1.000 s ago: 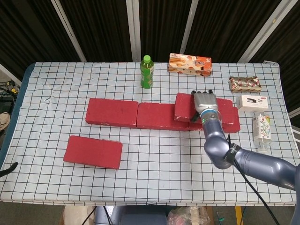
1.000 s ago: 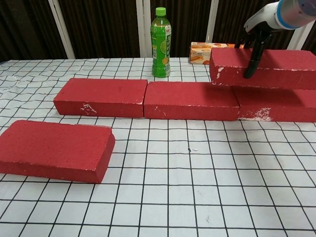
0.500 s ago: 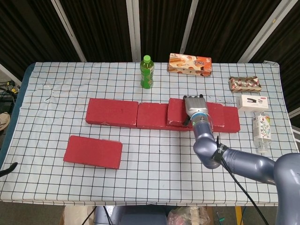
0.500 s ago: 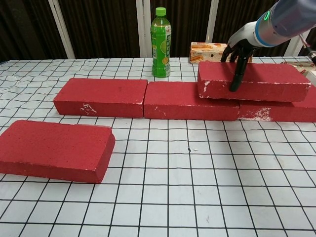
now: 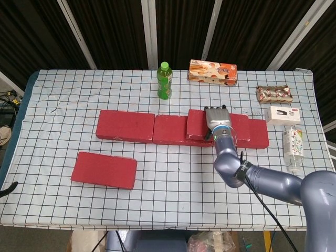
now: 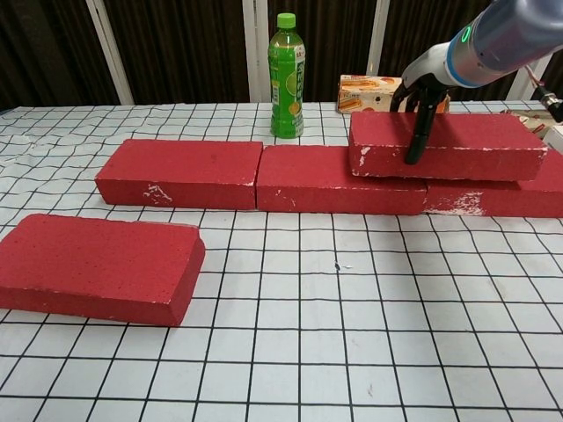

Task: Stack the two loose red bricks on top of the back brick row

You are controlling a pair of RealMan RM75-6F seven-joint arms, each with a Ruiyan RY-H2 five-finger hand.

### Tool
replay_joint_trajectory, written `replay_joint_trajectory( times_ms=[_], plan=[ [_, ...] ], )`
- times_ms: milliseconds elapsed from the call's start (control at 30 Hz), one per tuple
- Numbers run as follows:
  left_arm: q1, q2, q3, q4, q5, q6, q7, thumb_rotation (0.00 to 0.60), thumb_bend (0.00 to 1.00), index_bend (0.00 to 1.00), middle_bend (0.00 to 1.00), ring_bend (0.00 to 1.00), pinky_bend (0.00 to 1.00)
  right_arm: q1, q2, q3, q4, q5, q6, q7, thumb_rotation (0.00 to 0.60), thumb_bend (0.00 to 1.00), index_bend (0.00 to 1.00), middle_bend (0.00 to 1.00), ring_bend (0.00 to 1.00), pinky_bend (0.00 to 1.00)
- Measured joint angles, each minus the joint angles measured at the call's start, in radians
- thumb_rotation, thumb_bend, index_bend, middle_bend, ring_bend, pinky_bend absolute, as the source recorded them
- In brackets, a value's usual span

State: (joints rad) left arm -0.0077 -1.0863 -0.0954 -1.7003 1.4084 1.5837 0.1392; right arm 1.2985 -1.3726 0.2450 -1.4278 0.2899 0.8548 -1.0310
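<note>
The right hand (image 6: 420,88) holds a red brick (image 6: 449,145), with the thumb down its front side and the other fingers over the back. This brick sits on top of the back brick row (image 6: 264,174), over the line where two bricks meet. Its long side runs left to right, the same way as the row. The other loose brick (image 6: 97,265) lies flat on the checked table (image 6: 352,352), in front of the row and a bit turned.

The head view shows the right arm (image 5: 262,178) reaching in. The chest view shows the thumb on the brick. Only a fingertip of the left hand shows, at the left edge of the head view.
</note>
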Motion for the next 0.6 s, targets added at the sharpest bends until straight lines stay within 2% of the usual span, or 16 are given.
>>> replay_joint_trajectory(
  times_ms=[600],
  plan=[
    [0.0,-0.012,0.001,-0.006,-0.005,0.003,0.034,0.6,0.0,0.12,0.05,0.02,0.17,-0.024,0.008,-0.018,0.003,-0.072,-0.067,0.065,0.6,0.15,0.16,0.25,0.24,0.0]
  ],
)
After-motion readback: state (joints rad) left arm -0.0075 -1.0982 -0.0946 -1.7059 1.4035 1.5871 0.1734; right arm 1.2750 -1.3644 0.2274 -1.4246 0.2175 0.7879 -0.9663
